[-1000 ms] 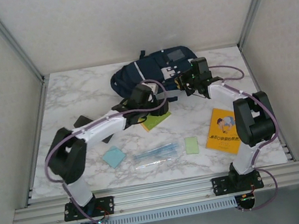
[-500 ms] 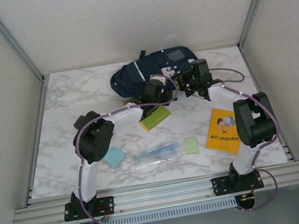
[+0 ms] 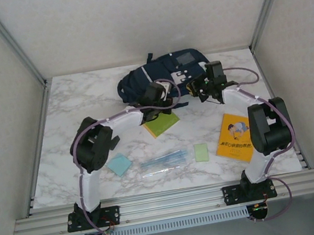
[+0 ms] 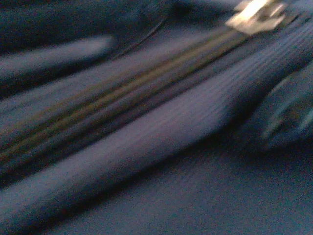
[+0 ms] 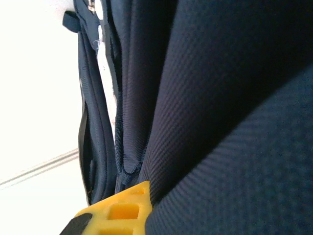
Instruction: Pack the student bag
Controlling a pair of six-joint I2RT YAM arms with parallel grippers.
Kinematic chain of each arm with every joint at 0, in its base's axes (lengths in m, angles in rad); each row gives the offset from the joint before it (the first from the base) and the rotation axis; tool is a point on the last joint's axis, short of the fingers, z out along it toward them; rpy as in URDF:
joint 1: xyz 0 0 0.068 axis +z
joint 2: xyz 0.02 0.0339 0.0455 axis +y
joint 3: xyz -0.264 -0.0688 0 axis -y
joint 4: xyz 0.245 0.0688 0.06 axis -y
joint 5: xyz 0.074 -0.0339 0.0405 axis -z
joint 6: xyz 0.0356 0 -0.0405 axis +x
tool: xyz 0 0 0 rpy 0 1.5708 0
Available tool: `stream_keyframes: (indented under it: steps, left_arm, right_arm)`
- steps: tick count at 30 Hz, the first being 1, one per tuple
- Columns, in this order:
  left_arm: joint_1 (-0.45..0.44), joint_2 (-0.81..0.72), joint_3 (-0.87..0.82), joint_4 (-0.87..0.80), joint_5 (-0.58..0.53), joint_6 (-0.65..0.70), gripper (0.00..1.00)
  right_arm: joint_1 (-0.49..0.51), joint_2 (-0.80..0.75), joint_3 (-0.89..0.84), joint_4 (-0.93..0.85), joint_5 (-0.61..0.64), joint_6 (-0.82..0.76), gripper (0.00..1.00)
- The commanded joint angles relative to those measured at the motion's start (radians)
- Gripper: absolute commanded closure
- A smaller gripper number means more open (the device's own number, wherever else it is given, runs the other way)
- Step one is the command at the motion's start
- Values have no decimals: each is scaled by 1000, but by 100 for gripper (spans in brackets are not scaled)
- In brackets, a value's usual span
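While the bag [image 3: 164,71] lies on its side at the far middle of the tabletop [image 3: 82,100], both arms reach to its near edge and nothing appears to be packed yet. Six things lie loose on the marble nearer the arm bases: a green notebook [image 3: 162,124] just in front of the bag, a black pad under the left arm, a pale blue pad [image 3: 119,164], a clear pouch of pens [image 3: 163,162], a small green pad [image 3: 201,152] and an orange picture book [image 3: 234,137].

At the bag's near left side, the left end effector [image 3: 162,94] has its jaws pressed together. Its own camera looks close onto blurred navy cloth with a zipper [image 4: 122,93] running across and a pale metal pull [image 4: 254,17] at the upper right; whether it pinches cloth I cannot tell. At the near right side, the right end effector [image 3: 200,88] is also pressed together, and its yellow fingertip [image 5: 122,208] sits hard against a fold of navy fabric, so it seems to be pinching the bag.

My reading is that the work is at the opening stage: the zipper line looks closed where it shows, so the opening has to be made before any item goes in.
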Motion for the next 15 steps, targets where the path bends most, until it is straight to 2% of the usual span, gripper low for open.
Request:
stream_keyframes:
  steps: [1,6,8,10,13,15]
  left_arm:
    - [63,-95,-45,-228,30,31,100]
    - [122,-138,-69,-403,69,49,100]
    - [154,-145,-62,-480,108,72,100]
    - [169,-143,-40,-545,97,93,100]
    - [164,-124,49,-684,45,71,100]
    - [141,-128,94,-719,98,46,100]
  right_arm:
    - [-37,-55,77,-103,-39,-223,100]
    - [-83,-70,120,-199,1,-385,100]
    - [-103,-56,161,-250,-6,-484,100]
    - [-121,-31,213,-324,17,-585,100]
    - [-157,18,286,-393,59,-677,100]
    - [-176,62,328,-394,39,-679,100]
